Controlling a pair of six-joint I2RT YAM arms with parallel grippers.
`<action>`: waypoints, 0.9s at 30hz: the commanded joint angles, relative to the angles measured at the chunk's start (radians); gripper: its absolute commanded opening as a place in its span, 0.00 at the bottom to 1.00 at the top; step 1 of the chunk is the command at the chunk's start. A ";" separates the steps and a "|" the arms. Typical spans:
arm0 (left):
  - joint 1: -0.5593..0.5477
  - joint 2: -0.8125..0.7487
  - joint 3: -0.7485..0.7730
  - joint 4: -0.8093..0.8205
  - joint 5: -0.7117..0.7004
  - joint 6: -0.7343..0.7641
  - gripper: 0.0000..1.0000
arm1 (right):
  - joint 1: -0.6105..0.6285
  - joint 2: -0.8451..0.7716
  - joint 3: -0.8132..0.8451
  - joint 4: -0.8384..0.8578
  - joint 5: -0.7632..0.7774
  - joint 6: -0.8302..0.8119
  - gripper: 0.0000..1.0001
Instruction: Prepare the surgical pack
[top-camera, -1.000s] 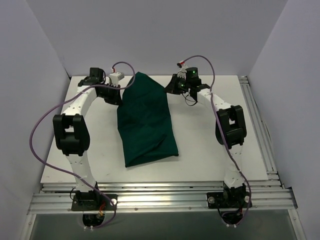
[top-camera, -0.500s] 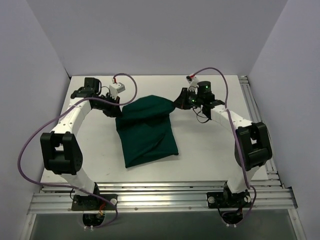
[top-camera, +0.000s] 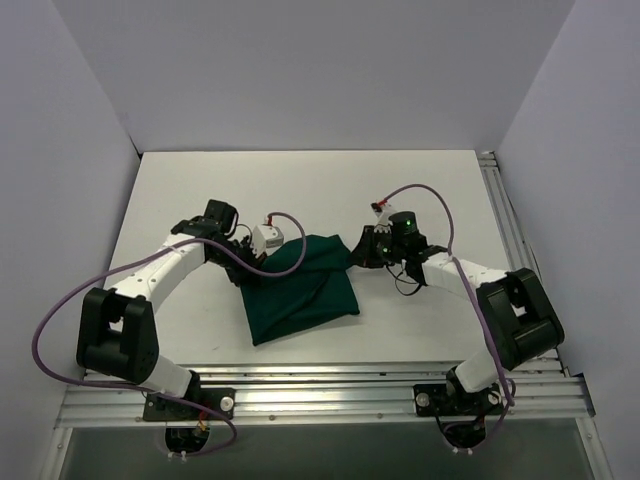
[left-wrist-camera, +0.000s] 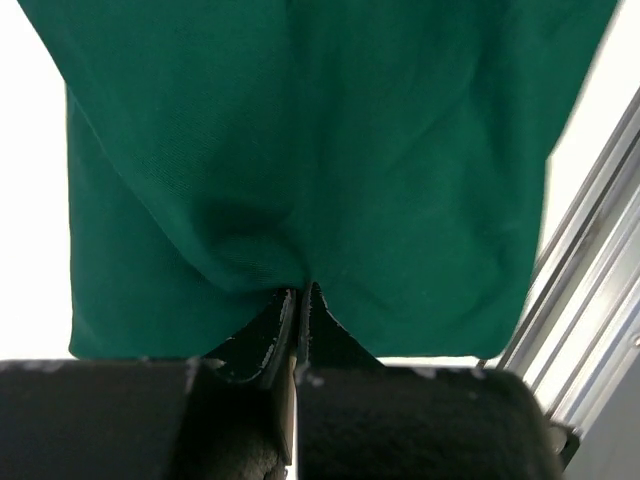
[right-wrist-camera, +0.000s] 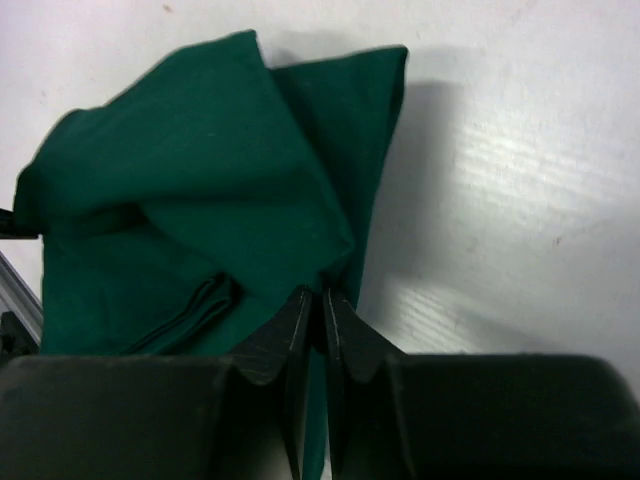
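Of the surgical pack I see only a dark green cloth drape (top-camera: 300, 292), folded over itself on the white table. My left gripper (top-camera: 254, 262) is shut on the drape's upper left edge. The left wrist view shows the jaws (left-wrist-camera: 303, 292) pinching a pucker of drape (left-wrist-camera: 300, 150). At the upper right corner my right gripper (top-camera: 356, 252) is shut on the drape. In the right wrist view a strip of drape (right-wrist-camera: 200, 170) runs between the fingertips of the right gripper (right-wrist-camera: 322, 294). Whatever lies under the cloth is hidden.
Aluminium rails (top-camera: 320, 395) run along the table's near edge, and more rails (top-camera: 512, 230) run down its right side. One rail (left-wrist-camera: 590, 300) shows just beyond the drape in the left wrist view. White walls close in the back and both sides.
Both grippers have drawn the drape's far end toward the near edge, folding it over. The drape's footprint is now shorter, and both arms sit much lower and nearer.
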 joint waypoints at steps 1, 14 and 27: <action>-0.013 -0.038 -0.049 0.016 -0.067 0.074 0.04 | 0.009 -0.034 -0.036 0.007 0.047 0.022 0.07; -0.063 -0.068 -0.116 0.053 -0.142 0.169 0.04 | 0.000 -0.020 0.358 -0.415 0.068 -0.194 0.80; -0.091 -0.090 -0.144 0.071 -0.157 0.178 0.04 | 0.107 0.668 1.038 -0.744 -0.151 -0.234 0.78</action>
